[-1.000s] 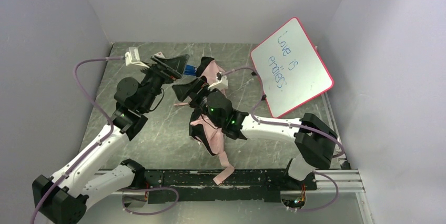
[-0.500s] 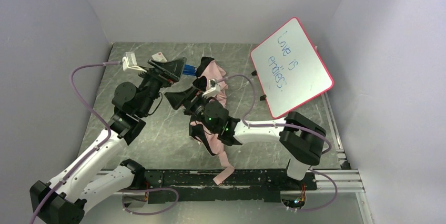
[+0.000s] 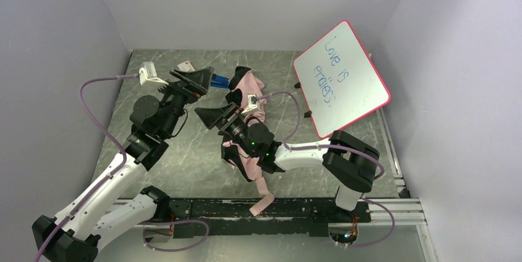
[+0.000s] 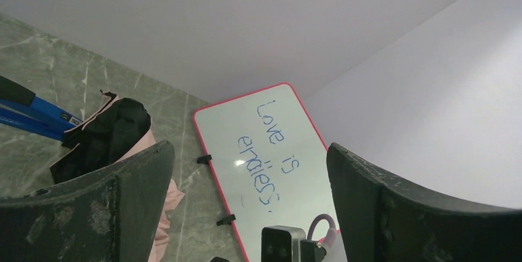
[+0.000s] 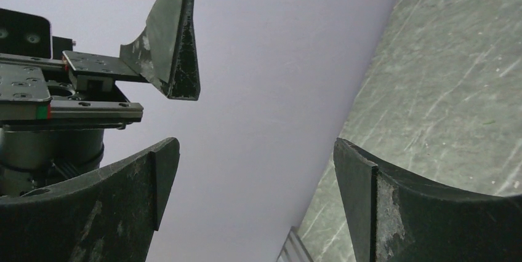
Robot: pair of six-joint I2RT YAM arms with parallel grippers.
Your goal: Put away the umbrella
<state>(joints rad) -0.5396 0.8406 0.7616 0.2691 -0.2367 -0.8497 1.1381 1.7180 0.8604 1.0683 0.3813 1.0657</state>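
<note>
The umbrella [image 3: 250, 83] lies collapsed down the middle of the table, pale pink and black fabric bunched up, with a pink strap [image 3: 265, 201] trailing toward the near rail. My right arm covers its middle part. My left gripper [image 3: 199, 77] is open and empty, raised just left of the umbrella's far end. My right gripper [image 3: 213, 116] is open and empty, raised just left of the umbrella's middle. The left wrist view [image 4: 249, 151] shows black and pink fabric [image 4: 106, 134] at lower left. The right wrist view [image 5: 255, 146] shows wall, table and my left gripper [image 5: 167, 40].
A pink-framed whiteboard [image 3: 341, 77] with blue writing leans at the back right; it also shows in the left wrist view [image 4: 271, 157]. A blue object [image 3: 220, 81] lies beside the umbrella's far end. A small white card [image 3: 186, 65] lies at the back left. Grey walls enclose the table.
Both arms have shifted slightly: the left gripper drew a little left, the right gripper moved a little toward the near side and its elbow swung left. The umbrella has not moved.
</note>
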